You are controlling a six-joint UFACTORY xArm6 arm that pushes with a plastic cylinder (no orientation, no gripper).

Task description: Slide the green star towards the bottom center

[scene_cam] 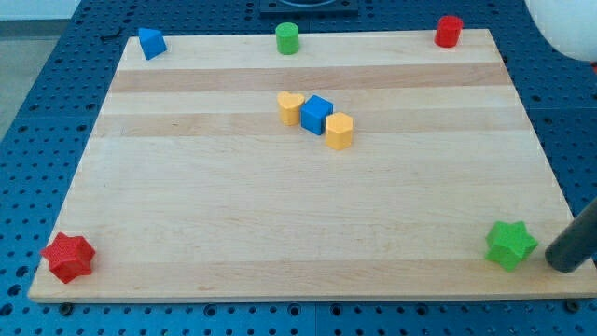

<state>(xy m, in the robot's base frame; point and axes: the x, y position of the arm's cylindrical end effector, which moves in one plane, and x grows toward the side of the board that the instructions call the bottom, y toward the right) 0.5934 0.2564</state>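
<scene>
Green star (510, 245) sits at near right corner of wooden board (280, 233), w/ my tip (562, 264) just right of it, v. close; contact can't be confirmed. No hand on this rig, only the bare rod, so nothing spread or pinched. Mid-board cluster: yellow heart (290, 107), blue cube (317, 114), yellow block (339, 131) touching in a row; far edge has blue block (151, 43), green cylinder (287, 38), red cylinder (449, 31); red star (69, 257) near left corner.

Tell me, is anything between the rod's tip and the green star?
No. In the camera view, only bare board separates my tip from the green star.
</scene>
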